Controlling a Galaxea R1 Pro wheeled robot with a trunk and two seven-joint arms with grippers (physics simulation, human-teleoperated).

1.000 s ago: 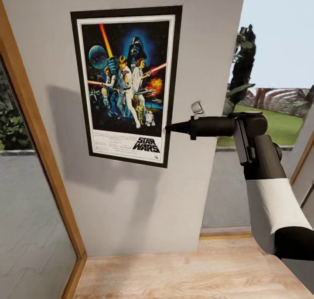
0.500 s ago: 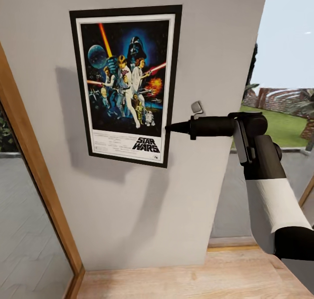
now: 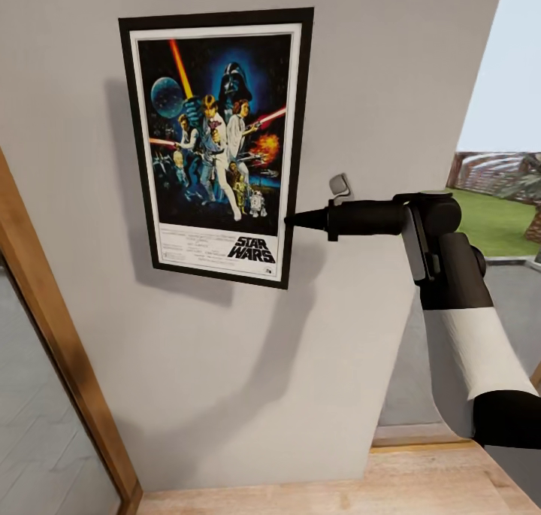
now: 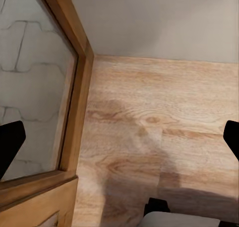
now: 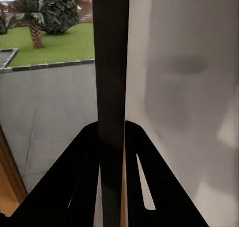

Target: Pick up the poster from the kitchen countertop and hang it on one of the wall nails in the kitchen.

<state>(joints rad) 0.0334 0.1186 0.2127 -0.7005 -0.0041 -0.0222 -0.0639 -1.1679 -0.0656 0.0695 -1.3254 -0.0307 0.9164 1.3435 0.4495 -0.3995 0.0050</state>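
Holding the poster (image 3: 216,143) in front of the grey wall (image 3: 376,64), in the hanging step.

Right gripper (image 5: 112,132) is clenched on the poster's black frame edge, low on its right side, fingers (image 3: 304,219) pinching it edge-on; the poster stands upright, held off the plaster. Left gripper (image 4: 119,140) is spread with nothing in it, above the wooden floor (image 4: 164,117). No nail shows, and it has not caught yet; next, I judge, bring it to the wall, confirm the catch, then release.
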